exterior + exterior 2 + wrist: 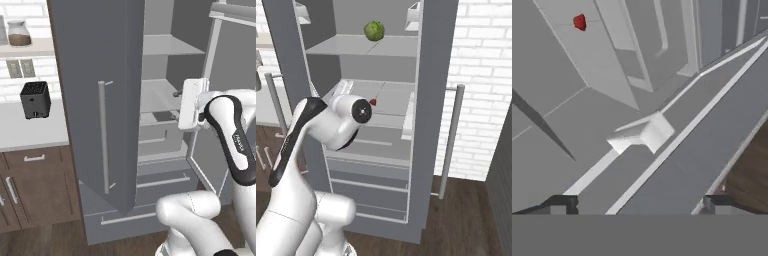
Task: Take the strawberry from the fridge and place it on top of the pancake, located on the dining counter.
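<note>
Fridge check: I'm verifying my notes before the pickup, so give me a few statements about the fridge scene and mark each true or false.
1. The fridge stands with its doors open. True.
2. The gripper is shut on the strawberry. False: its jaws are open and empty, and the strawberry lies on a middle shelf.
3. A green cabbage sits on the shelf above the strawberry. True.
4. The strawberry lies in a bottom drawer. False: it is on a shelf, above the drawers.
5. A dark toaster stands on the counter left of the fridge. True.
</note>
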Tool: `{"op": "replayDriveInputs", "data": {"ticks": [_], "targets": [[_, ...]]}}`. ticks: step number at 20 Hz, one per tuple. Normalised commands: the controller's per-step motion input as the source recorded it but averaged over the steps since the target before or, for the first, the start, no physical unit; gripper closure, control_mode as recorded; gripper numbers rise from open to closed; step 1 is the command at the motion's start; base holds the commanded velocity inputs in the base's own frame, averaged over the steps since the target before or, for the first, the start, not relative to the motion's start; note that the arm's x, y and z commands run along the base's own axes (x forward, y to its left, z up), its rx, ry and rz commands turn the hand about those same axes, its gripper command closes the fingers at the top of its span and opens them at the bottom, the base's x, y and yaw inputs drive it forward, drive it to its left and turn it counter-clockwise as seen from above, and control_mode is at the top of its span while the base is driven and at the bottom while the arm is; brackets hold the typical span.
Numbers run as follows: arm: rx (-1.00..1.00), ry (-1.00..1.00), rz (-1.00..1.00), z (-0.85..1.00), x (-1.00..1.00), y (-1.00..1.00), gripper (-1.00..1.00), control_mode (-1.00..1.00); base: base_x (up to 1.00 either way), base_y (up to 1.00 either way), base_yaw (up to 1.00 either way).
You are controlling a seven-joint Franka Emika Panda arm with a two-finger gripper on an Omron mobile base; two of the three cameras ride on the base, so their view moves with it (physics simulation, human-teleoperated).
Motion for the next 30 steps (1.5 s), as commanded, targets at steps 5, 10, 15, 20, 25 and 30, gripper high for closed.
{"op": "replayDriveInputs", "data": {"ticks": [5, 10, 15, 20, 25, 30], "targets": [[0.01, 0.07, 0.21, -0.38, 0.79, 0.39, -1.0, -1.0, 0.0, 0.0, 0.0], [0.0, 0.17, 0.21, -0.15, 0.45, 0.8, -1.0, -1.0, 0.0, 0.0, 0.0], [0.0, 0.22, 0.19, -0.07, 0.11, 0.7, -1.0, -1.0, 0.0, 0.0, 0.0], [0.0, 0.27, 0.17, -0.06, -0.09, 0.74, -1.0, -1.0, 0.0, 0.0, 0.0], [0.0, 0.27, 0.16, -0.07, -0.2, 0.93, -1.0, -1.0, 0.0, 0.0, 0.0], [-0.04, 0.1, 0.12, -0.01, -0.1, 0.97, -1.0, -1.0, 0.0, 0.0, 0.0]]}}
